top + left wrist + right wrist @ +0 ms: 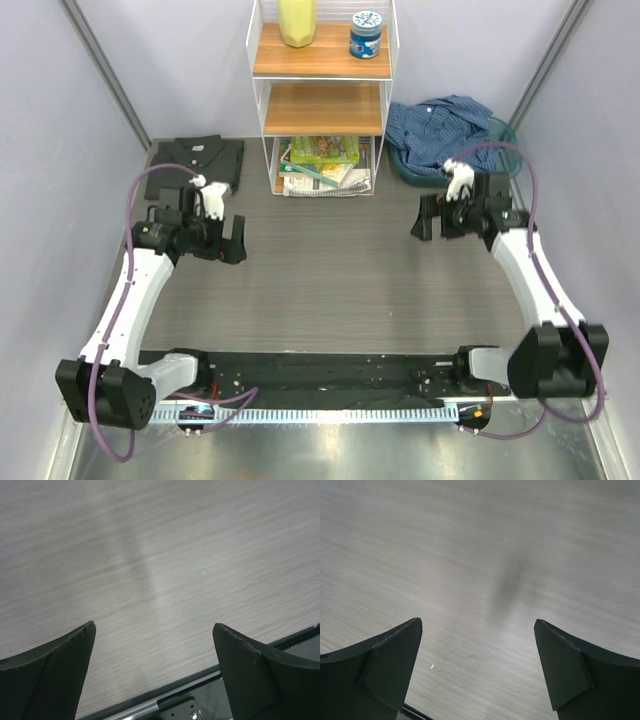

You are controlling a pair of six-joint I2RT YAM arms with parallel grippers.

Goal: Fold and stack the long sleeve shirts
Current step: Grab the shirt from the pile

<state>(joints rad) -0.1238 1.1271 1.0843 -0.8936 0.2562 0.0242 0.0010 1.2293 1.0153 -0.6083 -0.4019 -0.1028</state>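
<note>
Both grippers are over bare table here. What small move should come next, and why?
Probably reach the right gripper toward the blue shirt. It lies crumpled in the tub, just beyond that open, empty gripper, while the black shirt already lies folded at the far left.

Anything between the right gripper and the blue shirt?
Nothing visible. The right gripper, open, hangs over the table. The blue shirt is heaped in the tub just beyond it, with only the tub's rim around it.
</note>
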